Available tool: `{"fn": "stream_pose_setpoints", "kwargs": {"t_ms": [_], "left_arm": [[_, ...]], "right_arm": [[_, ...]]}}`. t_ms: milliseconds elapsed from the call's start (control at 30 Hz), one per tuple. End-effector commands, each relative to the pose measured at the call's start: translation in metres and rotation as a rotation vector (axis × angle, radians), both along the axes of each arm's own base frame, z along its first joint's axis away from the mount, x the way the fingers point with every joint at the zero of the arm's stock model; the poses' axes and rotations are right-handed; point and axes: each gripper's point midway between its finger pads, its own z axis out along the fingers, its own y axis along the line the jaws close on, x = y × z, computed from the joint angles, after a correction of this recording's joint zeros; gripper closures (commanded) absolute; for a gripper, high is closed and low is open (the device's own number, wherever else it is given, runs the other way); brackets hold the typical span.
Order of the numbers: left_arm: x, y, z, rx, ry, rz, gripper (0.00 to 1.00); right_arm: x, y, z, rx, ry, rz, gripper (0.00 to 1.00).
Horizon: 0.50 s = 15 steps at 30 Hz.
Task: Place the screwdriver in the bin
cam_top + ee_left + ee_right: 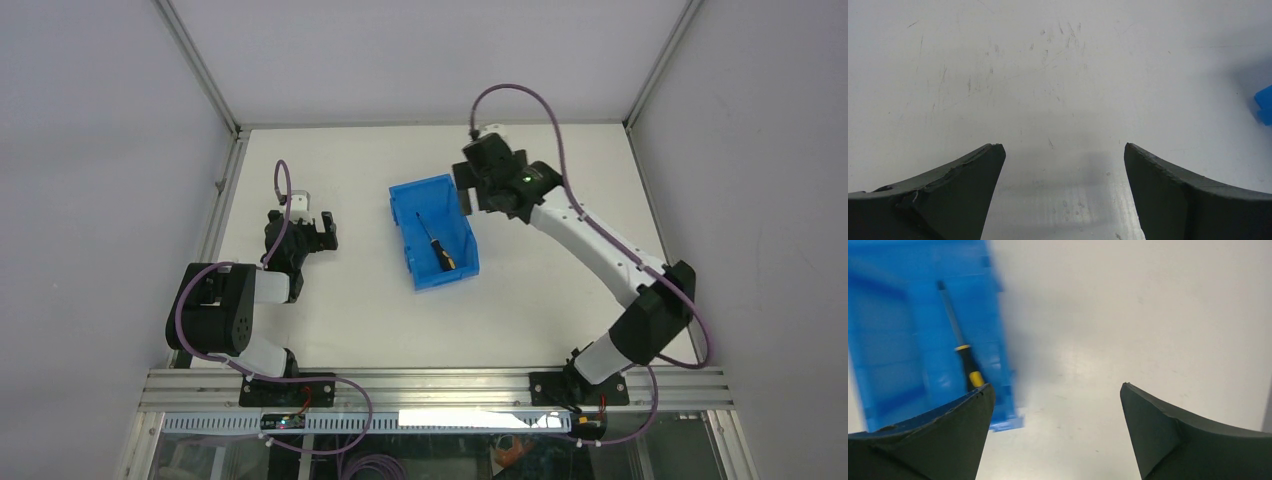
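Observation:
The blue bin stands mid-table. The screwdriver, black-and-yellow handle and thin dark shaft, lies inside it on the floor. In the right wrist view the bin is at the left, blurred, with the screwdriver in it. My right gripper is beside the bin's far right corner; in its own view the gripper is open and empty over bare table. My left gripper is left of the bin, open and empty, over bare table in its own view.
White table with grey walls on the left, back and right. An aluminium rail runs along the near edge by the arm bases. A corner of the bin shows at the right edge of the left wrist view.

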Motion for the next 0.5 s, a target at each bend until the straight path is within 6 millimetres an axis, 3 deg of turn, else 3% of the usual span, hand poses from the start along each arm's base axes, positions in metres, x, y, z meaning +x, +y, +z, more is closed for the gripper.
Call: {"fn": "stream_pose_setpoints", "kwargs": {"t_ms": [0,100,233,300,467], "left_arm": [[0.010,-0.004,0.024,-0.025,-0.073,-0.012,0.01],[0.010,-0.004,0.024,-0.025,-0.073,-0.011,0.01],[0.010,-0.004,0.024,-0.026,-0.073,-0.012,0.01],[0.010,-0.004,0.023,-0.026,-0.072,-0.011,0.01],[0.010,-0.003,0.023,-0.025,-0.072,-0.010,0.01]], "right_arm": [[0.003,-0.097,0.014,0.014,-0.032,-0.219,0.01],[-0.004,-0.156,0.018,0.059,-0.052,-0.356,0.01],[-0.018,-0.207,0.017,0.078,-0.070,-0.510,0.01],[-0.021,-0.215,0.018,0.091,-0.079,-0.546,0.01],[-0.027,-0.216,0.015,0.102,-0.087,-0.548,0.01]]}}
